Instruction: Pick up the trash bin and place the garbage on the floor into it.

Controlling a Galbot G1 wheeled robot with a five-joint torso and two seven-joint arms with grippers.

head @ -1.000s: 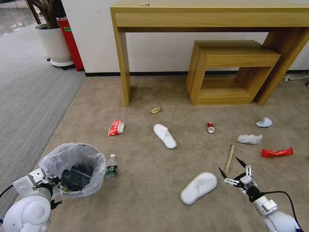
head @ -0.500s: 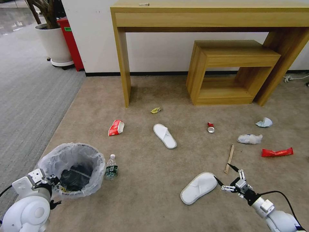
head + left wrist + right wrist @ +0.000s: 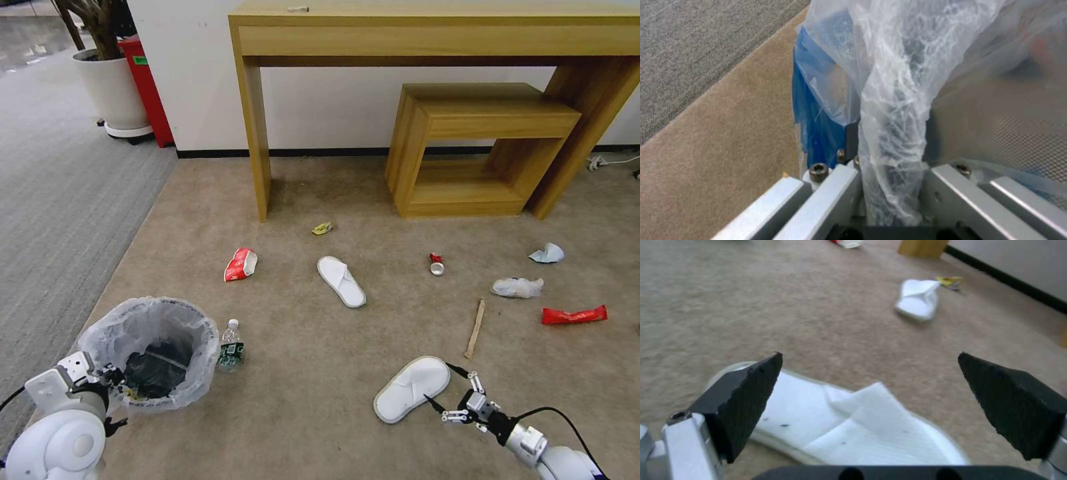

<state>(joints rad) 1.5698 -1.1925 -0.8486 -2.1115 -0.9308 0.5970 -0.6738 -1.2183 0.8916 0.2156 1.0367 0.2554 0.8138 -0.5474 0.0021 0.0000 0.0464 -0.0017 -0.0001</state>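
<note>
Right gripper (image 3: 445,386): low at the near right of the floor (image 3: 300,373), jaws spread wide, tips just beside the toe end of the near slipper (image 3: 412,388). In the right wrist view the two black pads (image 3: 751,396) stand either side of the near slipper (image 3: 853,426), apart from it.
Left gripper (image 3: 107,383): at the near left, clamped on the near rim of the trash bin (image 3: 155,350). In the left wrist view the jaws are closed on a fold of the bag liner (image 3: 893,140) with the bin's blue wall (image 3: 811,126) beside it.
Trash bin: near left on the beige carpet, beside the grey striped carpet (image 3: 60,193); whether it is lifted or resting, cannot tell.
Bottle (image 3: 231,345): touching or just beside the bin's right side.
Step in hand (judgement): bin grasp done; right arm is lining up on the near slipper; no grasp yet.
Next move calls for (judgement): lower the pads to straddle the slipper's edge or strap, then close; the thin, soft slipper may fold or slide.
Mid floor: wooden stick (image 3: 475,329), far slipper (image 3: 341,281), red-white carton (image 3: 240,264), red can (image 3: 436,263), crumpled white piece (image 3: 517,287), red wrapper (image 3: 573,314).
Far: yellow scrap (image 3: 323,228), pale crushed cup (image 3: 547,253), near the wooden table (image 3: 427,33).
Remaining (judgement): every item is on the floor; the task is early.
</note>
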